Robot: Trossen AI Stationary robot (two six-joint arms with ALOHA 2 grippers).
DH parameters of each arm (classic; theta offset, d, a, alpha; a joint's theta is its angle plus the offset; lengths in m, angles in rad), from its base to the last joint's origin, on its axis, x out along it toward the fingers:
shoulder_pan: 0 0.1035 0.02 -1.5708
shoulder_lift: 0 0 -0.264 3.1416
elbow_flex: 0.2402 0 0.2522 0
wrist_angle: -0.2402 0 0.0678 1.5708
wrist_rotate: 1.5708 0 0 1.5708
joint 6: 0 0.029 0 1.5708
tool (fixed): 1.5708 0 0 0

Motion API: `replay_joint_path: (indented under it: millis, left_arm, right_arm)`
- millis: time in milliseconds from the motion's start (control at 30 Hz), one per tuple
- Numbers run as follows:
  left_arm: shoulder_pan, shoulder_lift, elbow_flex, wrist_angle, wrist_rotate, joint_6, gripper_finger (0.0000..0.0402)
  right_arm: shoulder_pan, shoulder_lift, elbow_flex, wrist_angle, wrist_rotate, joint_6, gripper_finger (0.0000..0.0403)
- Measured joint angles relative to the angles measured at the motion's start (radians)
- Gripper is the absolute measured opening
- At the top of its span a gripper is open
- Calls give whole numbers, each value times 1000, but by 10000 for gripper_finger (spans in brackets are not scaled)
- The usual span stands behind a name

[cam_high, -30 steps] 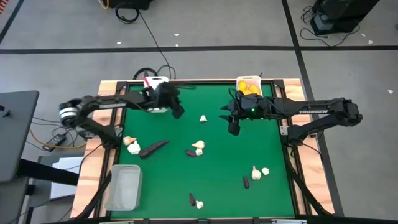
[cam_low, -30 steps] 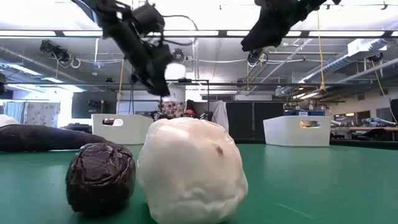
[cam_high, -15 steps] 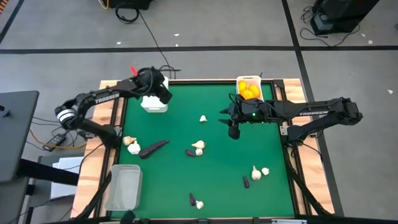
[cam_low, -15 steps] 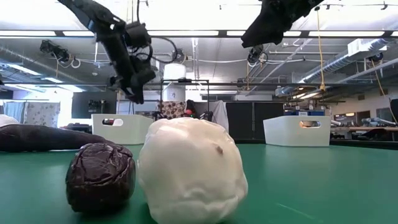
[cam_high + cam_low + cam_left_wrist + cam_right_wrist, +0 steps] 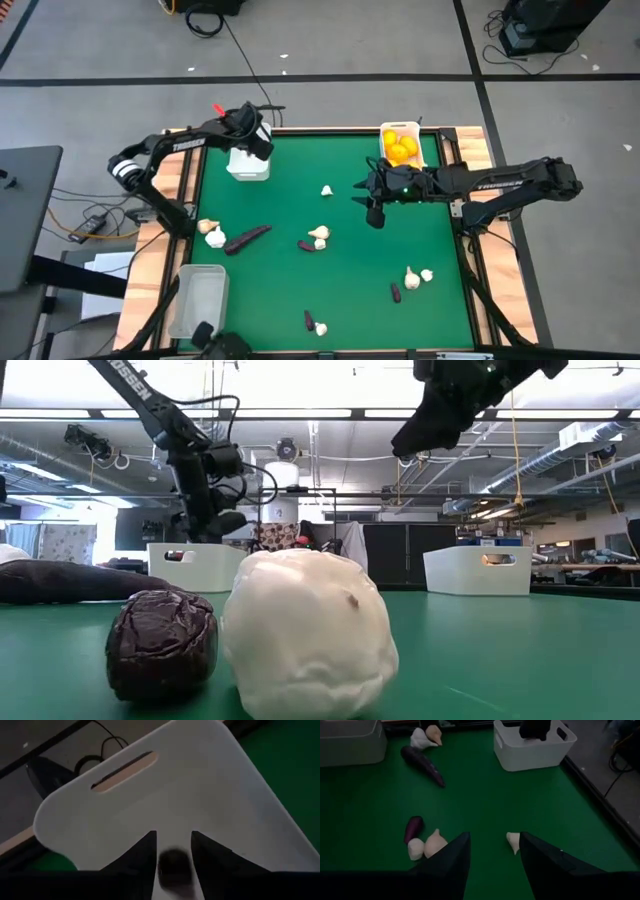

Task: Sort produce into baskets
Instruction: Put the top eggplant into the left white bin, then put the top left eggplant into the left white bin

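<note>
Now my left claw (image 5: 252,140) sits right over the white basket (image 5: 247,165) at the far left of the table; a second ago it was out over the green nearer the middle, so it has swung back across. In the left wrist view its fingers (image 5: 145,851) stand slightly parted with a small dark eggplant (image 5: 171,863) blurred between them above the basket floor. I judge that piece is just being let go, though I cannot tell whether it is free yet. My right claw (image 5: 373,208) hangs over the table's right half near the citrus basket (image 5: 400,131), half open with nothing in it, unchanged. Garlic (image 5: 320,232), a long eggplant (image 5: 247,238) and other pieces lie scattered on the green, and the clear basket (image 5: 198,300) at the near left looks empty, so plenty of sorting remains.
</note>
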Motion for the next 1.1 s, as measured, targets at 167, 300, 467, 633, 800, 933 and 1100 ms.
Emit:
replay_joint_path:
  millis: [167, 300, 467, 633, 800, 933, 1100]
  left_arm:
    - [8, 16, 0, 40, 0, 5, 148]
    - [8, -11, 0, 26, 5, 15, 157]
    - [-6, -120, 0, -104, 109, 9, 157]
    - [-98, -277, 0, -231, 116, 7, 158]
    - [-257, -411, 0, -343, 121, -81, 157]
    - [-413, -455, -18, -398, 122, -159, 157]
    - [-622, -450, -61, -443, 142, -275, 156]
  right_arm:
    - [0, 0, -31, 60, 0, 0, 181]
    - [0, 0, -35, 68, 0, 0, 181]
    - [0, 0, -35, 78, -1, 1, 181]
    - [0, 43, -35, 138, -1, 9, 181]
    - [0, 117, -35, 273, 27, -9, 181]
    - [2, 188, -34, 374, 22, -19, 181]
    - [3, 261, -34, 408, 19, -20, 181]
